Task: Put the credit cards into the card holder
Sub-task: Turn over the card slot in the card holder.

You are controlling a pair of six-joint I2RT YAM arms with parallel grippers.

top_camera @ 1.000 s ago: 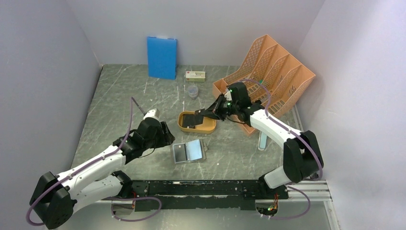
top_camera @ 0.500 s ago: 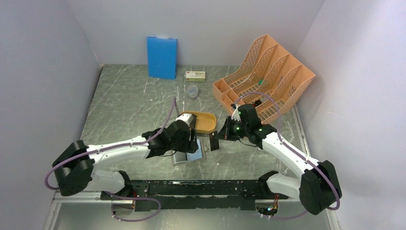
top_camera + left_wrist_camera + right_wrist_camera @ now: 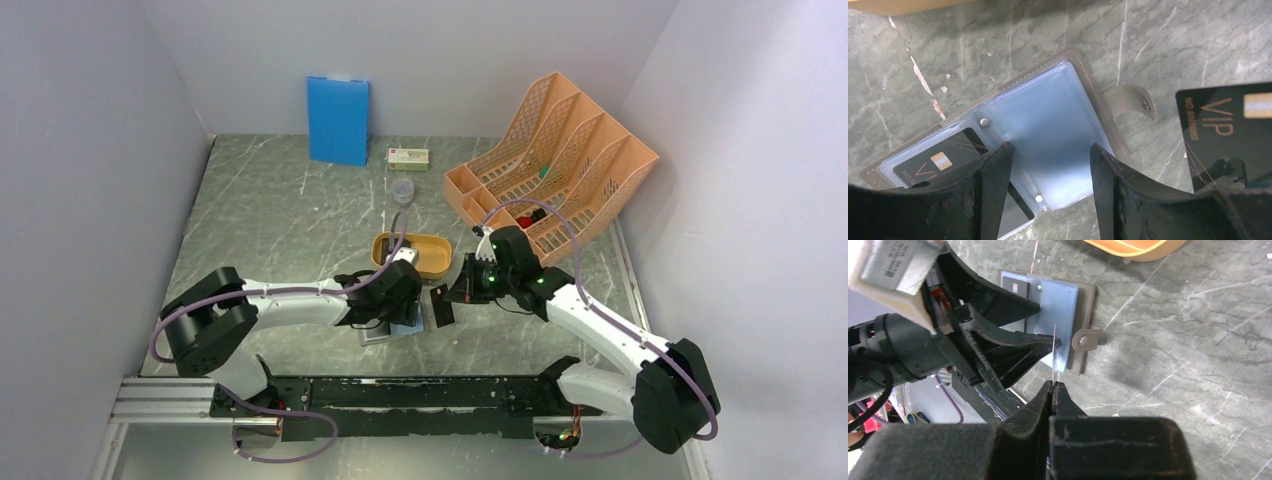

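The grey card holder [image 3: 1088,75] lies open on the table, pale blue pockets up. One black credit card [image 3: 943,160] sits in its left pocket. My left gripper [image 3: 1050,150] hangs open just over the holder's right pocket, nothing between its fingers, and hides most of the holder [image 3: 385,335] from above. My right gripper [image 3: 1053,385] is shut on the edge of a second black credit card [image 3: 1228,130] marked VIP. It holds that card upright just right of the holder's snap strap [image 3: 1135,100]. From above, this card [image 3: 440,305] stands beside the left gripper [image 3: 405,308].
A mustard-yellow oval tray [image 3: 430,262] sits just behind the holder. An orange mesh file rack [image 3: 555,150] fills the back right. A blue board [image 3: 338,120] leans on the back wall, with a small box [image 3: 408,157] and a small cup [image 3: 402,190] near it.
My left arm moved a little right and down from beside the card holder to over it. My right gripper carried the card from the tray down to beside the holder.
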